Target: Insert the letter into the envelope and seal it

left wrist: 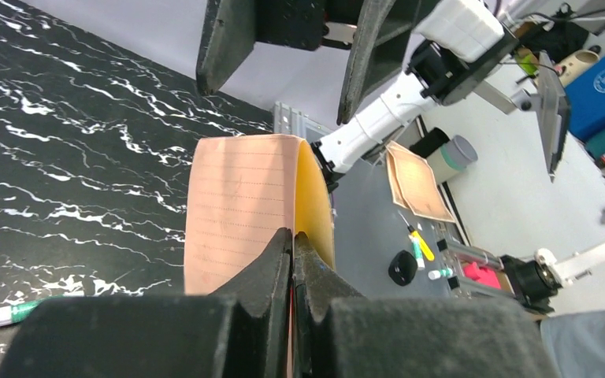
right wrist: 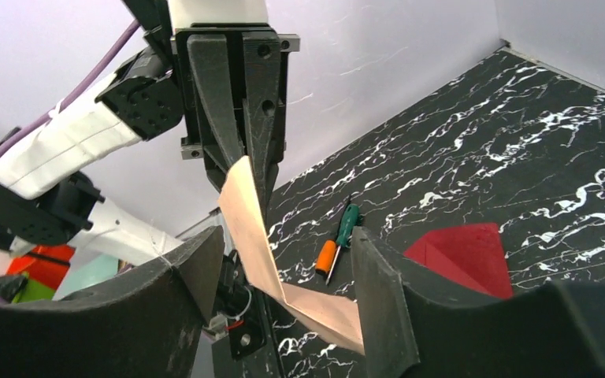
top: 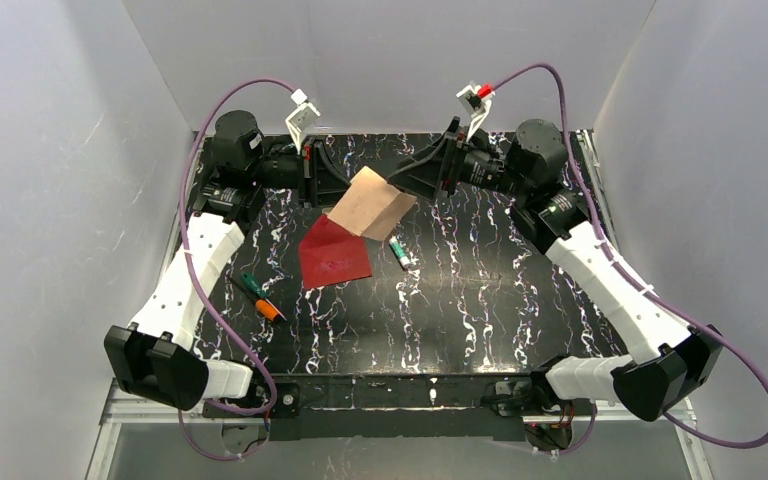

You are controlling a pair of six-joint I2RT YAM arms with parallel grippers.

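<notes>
Closest in the left wrist view, the left gripper [left wrist: 292, 236] has its jaws pressed together on the lower edge of the letter [left wrist: 236, 205], a thin sheet (it looks pale tan here) that rises from the pinch and curls over at the top. From above, the letter [top: 370, 205] hangs in the air between the two grippers at the back of the table [top: 480, 300]. The right gripper [right wrist: 283, 260] has its jaws spread wide, one on each side of the bent sheet; whether either finger touches the paper I cannot tell. The envelope [top: 333, 255] lies flat on the table just in front of the raised letter, its pointed flap toward the back. A screwdriver [top: 260, 297] lies left of the envelope, and a small green-and-white glue stick lies to its right.
</notes>
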